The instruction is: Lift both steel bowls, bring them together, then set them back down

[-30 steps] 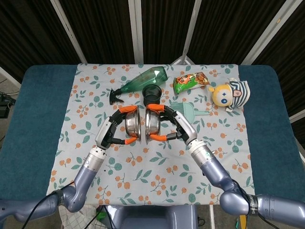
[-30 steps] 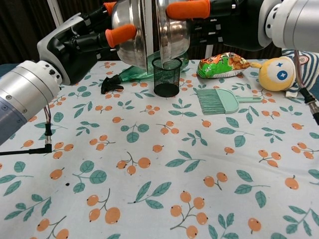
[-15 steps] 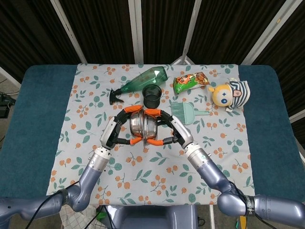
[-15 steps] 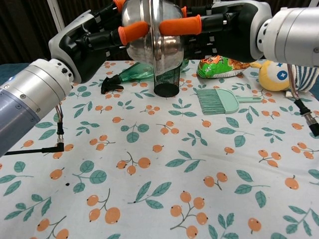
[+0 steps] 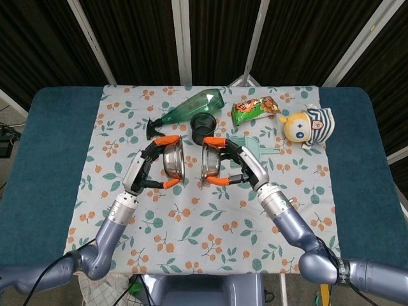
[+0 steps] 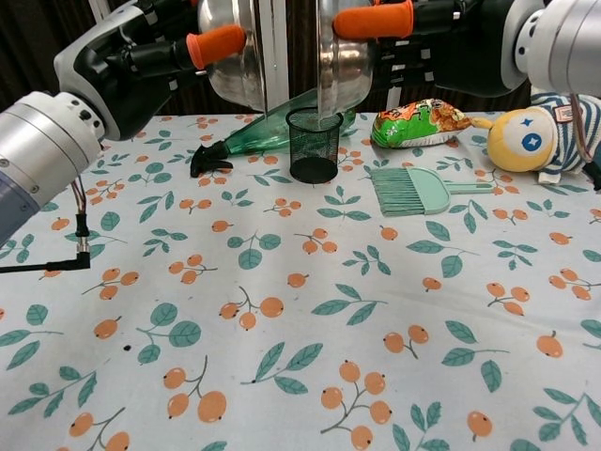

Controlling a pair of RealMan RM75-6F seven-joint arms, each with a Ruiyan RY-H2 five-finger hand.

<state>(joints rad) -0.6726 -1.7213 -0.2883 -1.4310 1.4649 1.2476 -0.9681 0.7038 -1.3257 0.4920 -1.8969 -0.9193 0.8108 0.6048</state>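
Observation:
Two steel bowls hang in the air above the table's middle, each tipped on its side with the rims facing one another. My left hand point(image 5: 148, 167) grips the left steel bowl point(image 5: 173, 162), and that bowl shows at the top of the chest view point(image 6: 235, 56). My right hand point(image 5: 234, 167) grips the right steel bowl point(image 5: 211, 162), seen in the chest view point(image 6: 346, 52). A gap of bare air separates the two rims. Both hands reach out of the top of the chest view, left hand point(image 6: 141, 58) and right hand point(image 6: 441, 38).
Behind the bowls stand a black mesh cup point(image 5: 204, 127), a green spray bottle point(image 5: 191, 109) lying on its side, a snack bag point(image 5: 255, 109), a teal dustpan brush point(image 6: 413, 189) and a plush toy point(image 5: 309, 125). The floral cloth point(image 6: 300, 319) covers the table.
A second ago the bowls were close together, then they met rim to rim. Now my hands have drawn apart sideways, and the bowls are separated again, still lifted.

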